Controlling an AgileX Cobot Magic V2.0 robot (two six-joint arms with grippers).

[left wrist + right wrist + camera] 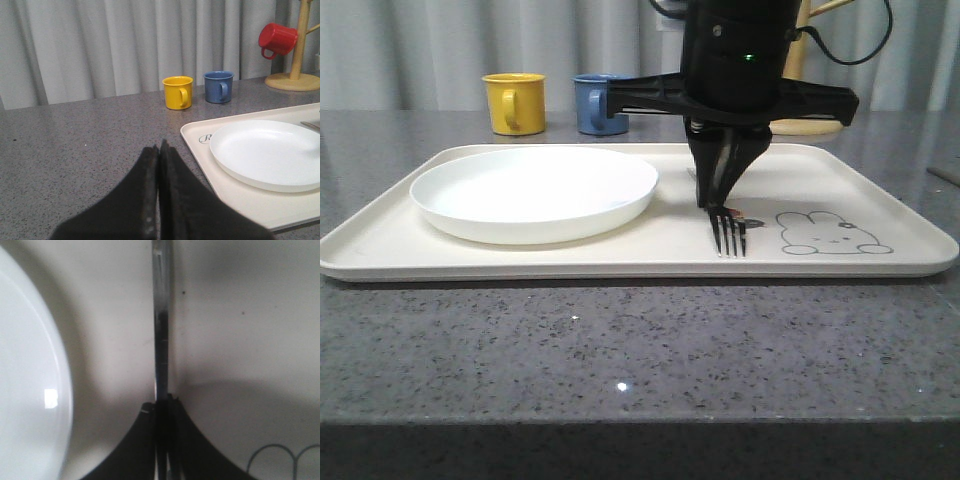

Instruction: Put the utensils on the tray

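The silver fork [728,232] is over the cream tray [420,262], just right of the white plate, with its tines pointing toward the front rim beside the rabbit drawing [832,233]. My right gripper [720,200] points down and is shut on the fork's handle [161,330]. The right wrist view shows the right gripper [162,402] clamping that handle low over the tray [240,340]. I cannot tell whether the tines touch the tray. My left gripper [159,150] is shut on nothing over the grey table, left of the tray [240,200].
A round white plate [535,190] fills the tray's left half. Behind the tray stand a yellow mug [515,103] and a blue mug [600,105]. A wooden mug tree [299,45] with a red mug [277,39] stands at the back right.
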